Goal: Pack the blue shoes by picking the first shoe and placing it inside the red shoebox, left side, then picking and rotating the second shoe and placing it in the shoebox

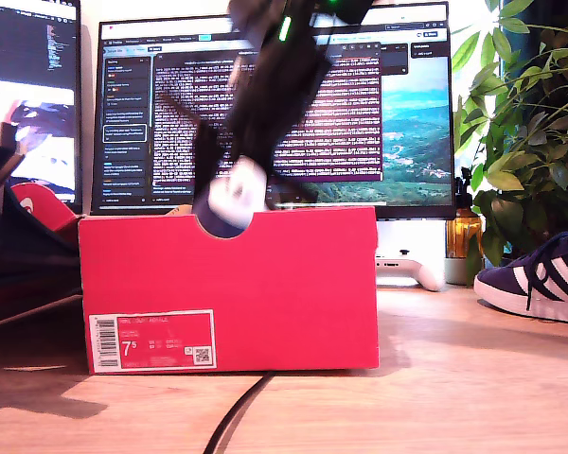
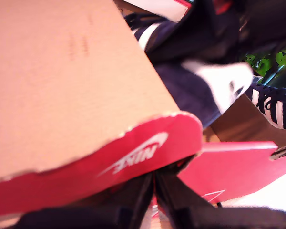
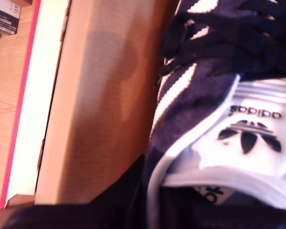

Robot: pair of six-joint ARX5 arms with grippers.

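Note:
The red shoebox (image 1: 265, 293) stands in the middle of the exterior view, its label facing the camera. One blue shoe (image 1: 229, 203) hangs heel-down at the box's notch, partly inside, with my second gripper (image 1: 237, 175) shut on it; the arm above is motion-blurred. Its white heel tab (image 3: 250, 129) fills the second wrist view beside the box's brown inner wall (image 3: 100, 105). The other blue shoe (image 1: 540, 279) lies on the table at the exterior view's right. My first gripper (image 2: 154, 191) is shut on the red swoosh flap (image 2: 133, 157).
Two monitors (image 1: 293, 104) stand behind the box. A plant (image 1: 530, 123) and an amber bottle (image 1: 462, 236) are at the exterior view's right, with a white controller (image 1: 407, 270) nearby. A black cable (image 1: 237, 416) runs along the wooden table in front of the box.

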